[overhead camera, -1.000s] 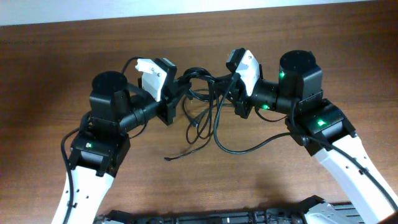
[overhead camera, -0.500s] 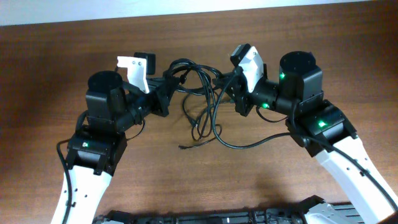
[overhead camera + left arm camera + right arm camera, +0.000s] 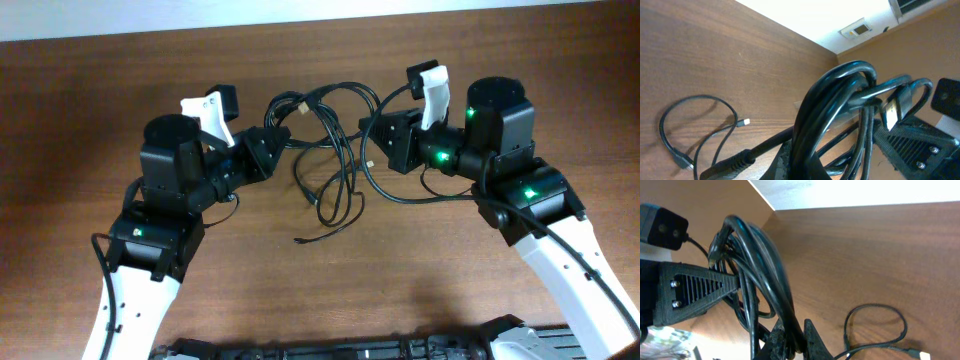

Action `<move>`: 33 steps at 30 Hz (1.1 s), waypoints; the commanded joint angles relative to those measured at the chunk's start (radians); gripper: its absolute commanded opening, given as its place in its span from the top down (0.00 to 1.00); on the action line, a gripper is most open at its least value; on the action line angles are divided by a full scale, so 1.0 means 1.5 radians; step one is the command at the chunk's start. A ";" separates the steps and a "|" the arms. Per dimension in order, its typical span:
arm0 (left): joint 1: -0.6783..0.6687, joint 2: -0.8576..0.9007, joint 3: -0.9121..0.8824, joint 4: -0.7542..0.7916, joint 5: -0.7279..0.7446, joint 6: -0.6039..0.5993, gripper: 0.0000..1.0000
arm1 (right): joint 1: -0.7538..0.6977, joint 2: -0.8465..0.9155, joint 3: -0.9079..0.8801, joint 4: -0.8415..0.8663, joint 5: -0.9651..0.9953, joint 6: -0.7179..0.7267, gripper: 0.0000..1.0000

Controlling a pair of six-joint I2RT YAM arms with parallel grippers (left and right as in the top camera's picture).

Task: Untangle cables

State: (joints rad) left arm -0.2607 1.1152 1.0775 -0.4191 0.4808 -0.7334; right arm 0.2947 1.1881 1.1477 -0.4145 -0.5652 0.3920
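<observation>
The cables (image 3: 330, 130) are thin black cords bunched in loops between my two grippers, held above the brown table. My left gripper (image 3: 268, 140) is shut on the left end of the bunch, seen close up in the left wrist view (image 3: 840, 115). My right gripper (image 3: 378, 135) is shut on the right end, a thick strand between its fingers (image 3: 790, 340) in the right wrist view (image 3: 760, 255). Loose ends hang down to the table; one plug end (image 3: 300, 240) lies on the wood. A small loop with a light plug tip (image 3: 744, 122) lies on the table.
The brown wooden table (image 3: 420, 270) runs to a pale wall at the far edge. A dark frame (image 3: 350, 350) lies along the near edge. The left arm (image 3: 160, 220) and right arm (image 3: 530, 200) flank the cables.
Both grippers have moved apart and slightly away, stretching the bunch wider. The right gripper has shifted right; the hanging loop has drawn in and the loose plug end has slid right.
</observation>
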 commanded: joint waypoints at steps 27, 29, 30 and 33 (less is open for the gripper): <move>0.017 -0.009 0.001 0.082 0.119 0.261 1.00 | -0.048 -0.024 0.009 0.073 -0.263 -0.346 0.34; -0.001 -0.009 0.001 0.093 0.119 0.261 1.00 | -0.048 -0.024 0.009 0.093 -0.280 -0.346 0.37; -0.012 -0.009 0.001 0.100 0.119 0.261 1.00 | -0.048 -0.024 0.009 0.096 -0.279 -0.347 0.38; -0.040 -0.009 0.001 0.124 0.119 0.261 1.00 | -0.048 -0.024 0.009 0.097 -0.279 -0.346 0.50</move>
State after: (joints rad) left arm -0.2901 1.1152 1.0748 -0.2630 0.6315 -0.3618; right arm 0.2195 1.1675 1.1481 -0.2752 -0.9497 -0.1116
